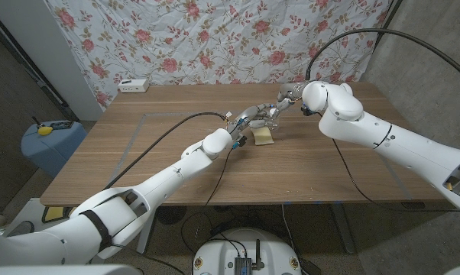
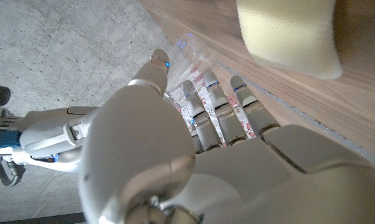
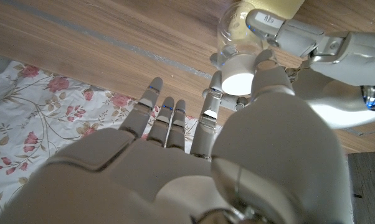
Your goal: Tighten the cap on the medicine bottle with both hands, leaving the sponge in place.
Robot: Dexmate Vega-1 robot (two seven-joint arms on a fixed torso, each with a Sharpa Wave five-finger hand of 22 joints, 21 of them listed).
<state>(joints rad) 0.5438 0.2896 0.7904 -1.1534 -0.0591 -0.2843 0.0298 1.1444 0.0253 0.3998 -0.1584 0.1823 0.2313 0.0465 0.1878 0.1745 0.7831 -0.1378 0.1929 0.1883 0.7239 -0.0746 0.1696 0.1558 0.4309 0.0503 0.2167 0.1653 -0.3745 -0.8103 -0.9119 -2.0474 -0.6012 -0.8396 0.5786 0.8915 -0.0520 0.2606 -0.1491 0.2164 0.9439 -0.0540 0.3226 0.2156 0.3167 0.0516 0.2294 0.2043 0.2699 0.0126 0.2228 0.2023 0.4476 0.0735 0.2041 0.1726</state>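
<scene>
Item: bottle point(image 3: 237, 28), clear plastic, white cap point(image 3: 239, 79), held just above the bench point(image 1: 138, 160) near its middle, beside the sponge point(image 1: 264, 136). Left hand point(image 1: 254, 120): fingers wrapped round the bottle's body, as the right wrist view shows, the thumb lying along the clear wall; judged a bracing grip, to keep the body from turning while the cap is worked. Right hand point(image 1: 289, 95): comes in from the far right side, thumb and nearest finger closing on the cap from either side, the other fingers point(image 3: 166, 115) spread and straight, touching nothing; contact with the cap looks made but cannot be told for certain, since the thumb covers part of the rim. Sponge: yellow block, lying on the bench just beside the left hand, seen close in the left wrist view point(image 2: 290, 34); neither hand touches it. Judged placing: the bottle is held clear of the sponge so that twisting need not disturb it. Step in hand, judged: cap grip being set or twist under way; how tight the cap sits cannot be read. Risk: a low left wrist could nudge the sponge. Also present: a white box point(image 1: 134, 85) at the bench's far left edge; flowered cloth point(image 1: 215, 38) hung behind.
</scene>
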